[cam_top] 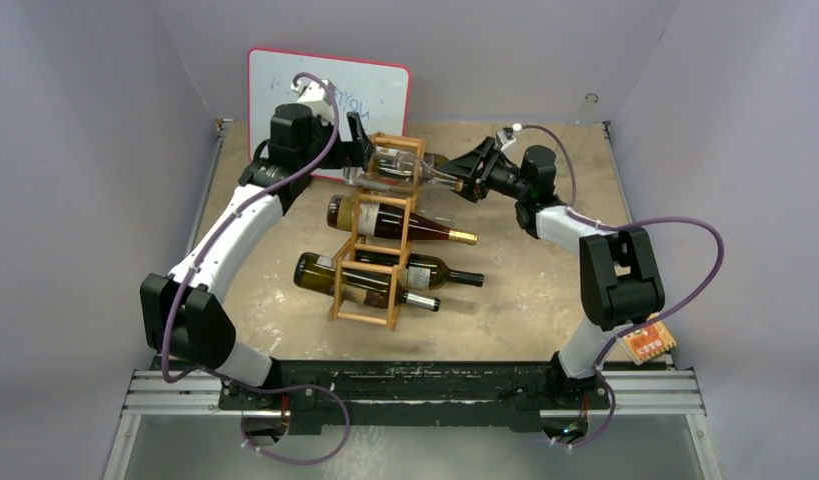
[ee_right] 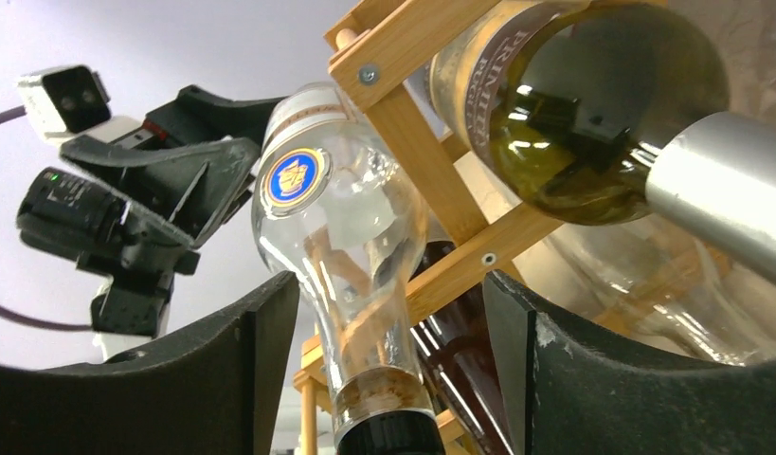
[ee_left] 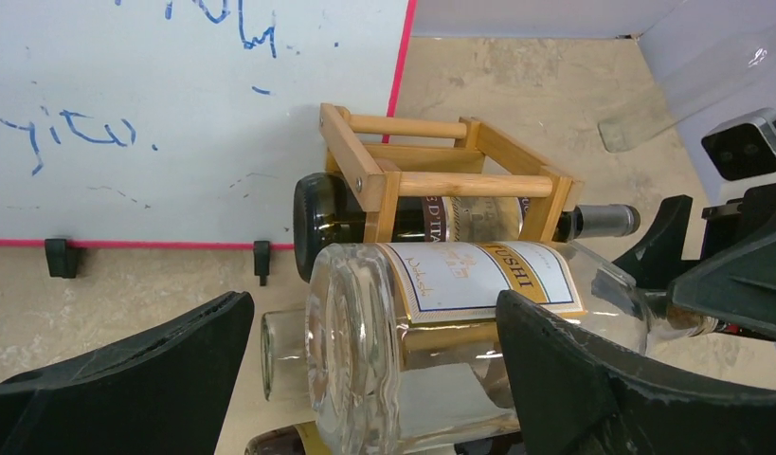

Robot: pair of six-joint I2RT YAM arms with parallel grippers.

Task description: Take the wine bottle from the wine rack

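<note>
The wine bottle (cam_top: pixel 400 165) is clear glass with a white and gold label. It lies on its side at the top of the light wooden wine rack (cam_top: pixel 370 270). My left gripper (ee_left: pixel 374 308) is open, its fingers on either side of the bottle's (ee_left: pixel 441 313) base, with a wide gap on the left side. My right gripper (ee_right: pixel 388 284) is open around the bottle's neck (ee_right: pixel 365 313), with a gap on both sides. In the top view, the left gripper (cam_top: pixel 353 150) is at the rack's far left and the right gripper (cam_top: pixel 463 175) at its far right.
Other bottles lie in the rack: a brown one with a gold cap (cam_top: pixel 385 218) and two green ones (cam_top: pixel 325 275) (cam_top: pixel 445 272) lower down. A red-edged whiteboard (cam_top: pixel 325 85) leans on the back wall behind the rack. Grey walls enclose the table (cam_top: pixel 525 290).
</note>
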